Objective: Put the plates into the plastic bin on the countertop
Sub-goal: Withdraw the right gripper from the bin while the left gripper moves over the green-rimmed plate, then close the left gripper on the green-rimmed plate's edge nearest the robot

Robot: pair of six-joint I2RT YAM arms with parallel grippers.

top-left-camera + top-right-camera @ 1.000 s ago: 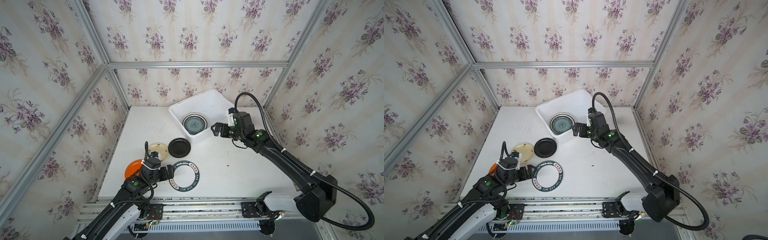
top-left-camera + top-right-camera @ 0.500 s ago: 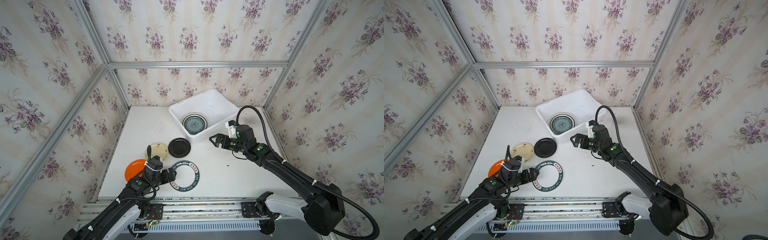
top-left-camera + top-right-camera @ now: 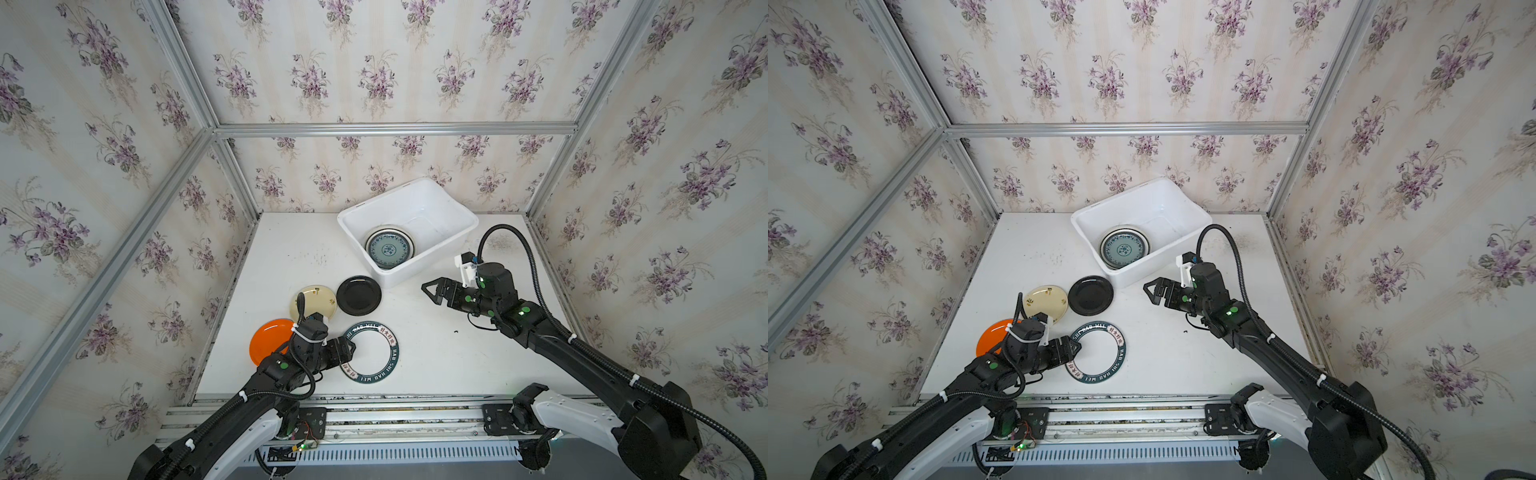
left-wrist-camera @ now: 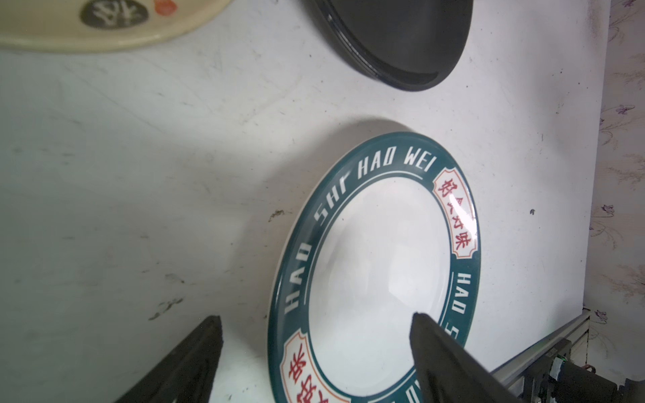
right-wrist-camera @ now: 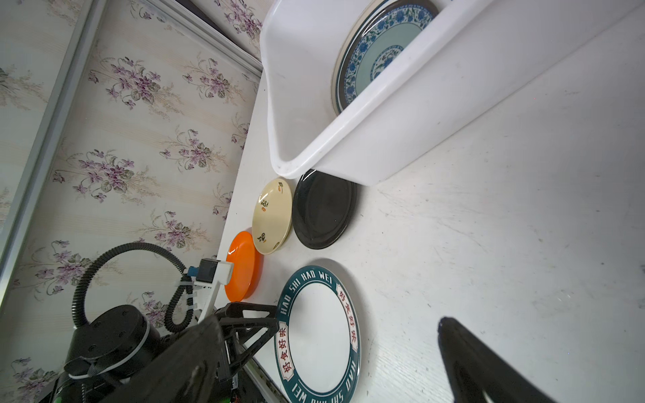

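Left fingers (image 4: 446, 363) stand apart astride the rim of the lettered plate (image 4: 377, 265); right fingers (image 5: 481, 370) gape near the plastic bin (image 5: 401, 139).

The left gripper (image 3: 350, 352) is sitting low, jaws parted; the right gripper (image 3: 428, 294) is hovering higher, pointing leftward, jaws spread wide.

Open countertop (image 3: 291, 249) at far left, from the wall to the bin (image 3: 428, 266): free to pass. Open too at near right, between the lettered plate (image 3: 371, 351) and the right gripper (image 3: 428, 293), jaws spread above bare surface. Crowded at near left: orange plate (image 3: 268, 338), cream plate (image 3: 316, 299) and black plate (image 3: 358, 295) close together, the black one just beside the bin's near corner. Left gripper (image 3: 348, 353) straddling the lettered plate's left rim, jaws apart. Bin's far right part bare; near left part taken by a patterned plate (image 3: 390, 249).
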